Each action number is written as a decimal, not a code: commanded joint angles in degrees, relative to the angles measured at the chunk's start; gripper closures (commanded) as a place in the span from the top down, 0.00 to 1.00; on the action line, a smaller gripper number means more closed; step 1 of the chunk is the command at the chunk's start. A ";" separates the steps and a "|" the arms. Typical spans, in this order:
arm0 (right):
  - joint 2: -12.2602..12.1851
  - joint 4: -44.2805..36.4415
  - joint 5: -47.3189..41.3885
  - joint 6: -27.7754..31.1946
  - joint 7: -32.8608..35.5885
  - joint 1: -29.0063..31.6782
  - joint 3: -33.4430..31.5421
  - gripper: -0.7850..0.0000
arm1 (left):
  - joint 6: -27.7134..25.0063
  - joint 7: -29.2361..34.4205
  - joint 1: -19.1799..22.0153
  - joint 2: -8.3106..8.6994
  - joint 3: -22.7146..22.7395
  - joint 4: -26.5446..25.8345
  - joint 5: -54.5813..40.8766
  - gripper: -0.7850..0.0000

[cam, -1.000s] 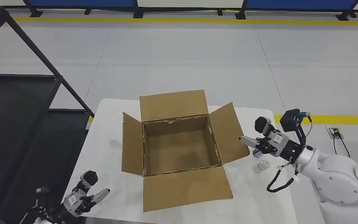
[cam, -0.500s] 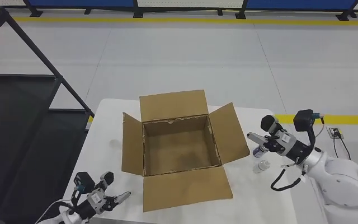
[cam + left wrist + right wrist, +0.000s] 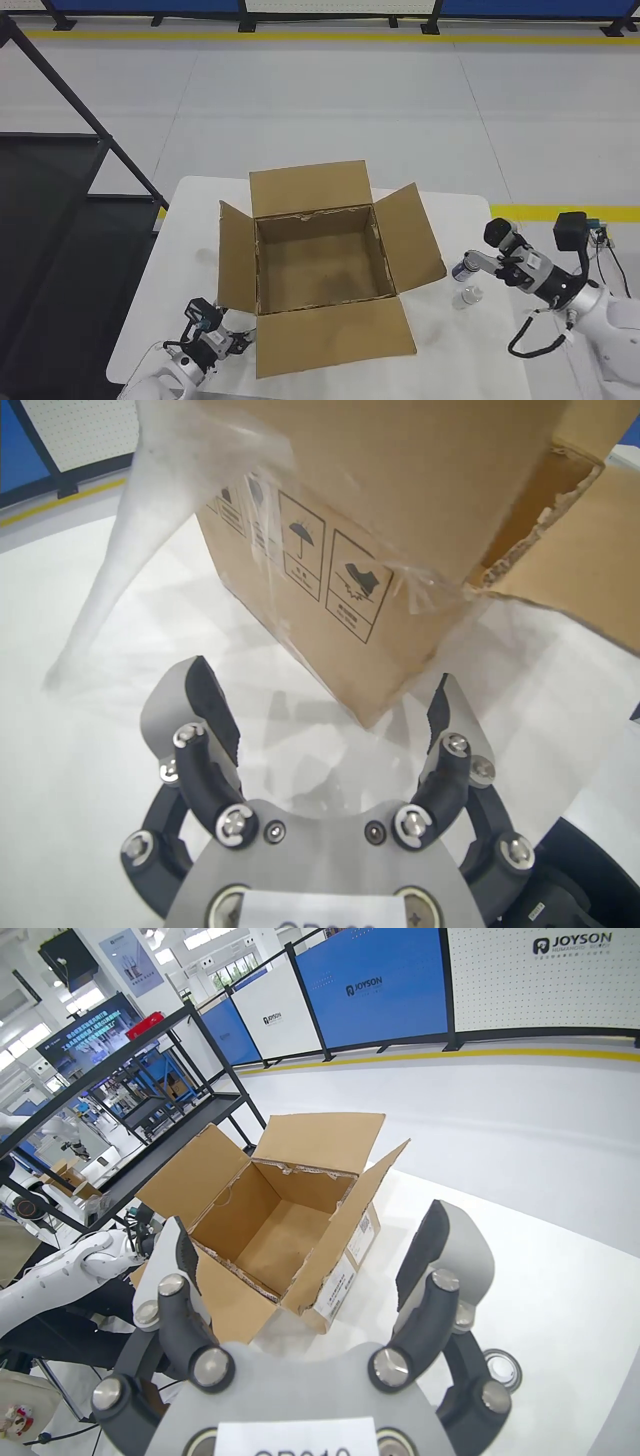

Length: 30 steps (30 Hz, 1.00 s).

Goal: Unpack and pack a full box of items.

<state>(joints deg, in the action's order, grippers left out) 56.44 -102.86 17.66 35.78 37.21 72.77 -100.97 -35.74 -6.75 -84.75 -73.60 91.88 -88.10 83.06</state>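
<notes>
1. Left gripper (image 3: 320,680): metal fingers with black ribbed pads, spread wide. It sits low over the smooth white table (image 3: 190,250), at the near left corner of the box; contact cannot be told.
2. Box (image 3: 320,265): brown corrugated cardboard, square, upright at mid-table, with four flaps splayed outward and ragged torn edges. The top view shows its plain floor. The left wrist view adds printed handling symbols and crinkled clear tape (image 3: 265,465) trailing off a wall. The right wrist view adds a white label (image 3: 345,1278) on the right-hand wall.
3. Right gripper (image 3: 306,1223): same build, fingers apart, just beyond the right flap.
4. Small clear round container (image 3: 468,296): on the table beside that gripper.
5. Black metal rack (image 3: 60,240): off the table's left side.
</notes>
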 commanded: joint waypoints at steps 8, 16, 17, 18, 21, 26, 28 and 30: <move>-0.89 2.27 0.09 -0.10 4.56 4.64 -3.12 1.00 | 2.06 0.23 1.63 0.31 -0.21 1.06 -2.82 1.00; -1.52 2.23 7.86 -3.29 7.46 7.68 -3.72 1.00 | 3.85 1.72 2.80 0.62 0.42 1.85 -6.00 1.00; -1.56 2.21 9.27 -4.72 7.81 7.68 -3.34 1.00 | 4.27 1.85 2.97 0.62 0.44 1.88 -6.63 1.00; -1.59 2.31 10.97 -6.50 8.16 7.58 -2.85 1.00 | 4.26 2.17 3.11 0.66 0.37 1.88 -6.98 1.00; -1.49 3.10 16.06 -13.47 8.00 6.46 -0.43 1.00 | 3.85 2.68 3.45 0.86 0.91 1.63 -8.20 1.00; -1.40 6.63 19.71 -16.99 10.06 3.93 4.31 1.00 | 2.66 3.58 3.31 1.37 2.35 1.50 -9.30 1.00; -1.40 8.15 20.75 -17.62 11.46 2.81 5.94 1.00 | 1.97 3.60 3.03 1.60 2.88 1.61 -9.11 1.00; -1.35 9.32 21.22 -17.76 12.08 1.72 7.53 1.00 | 0.79 3.52 2.45 1.87 3.50 1.48 -8.90 1.00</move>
<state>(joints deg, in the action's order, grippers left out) 55.06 -94.11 38.73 18.00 49.07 75.08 -94.24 -34.33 -3.11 -81.94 -71.88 95.01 -86.54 74.06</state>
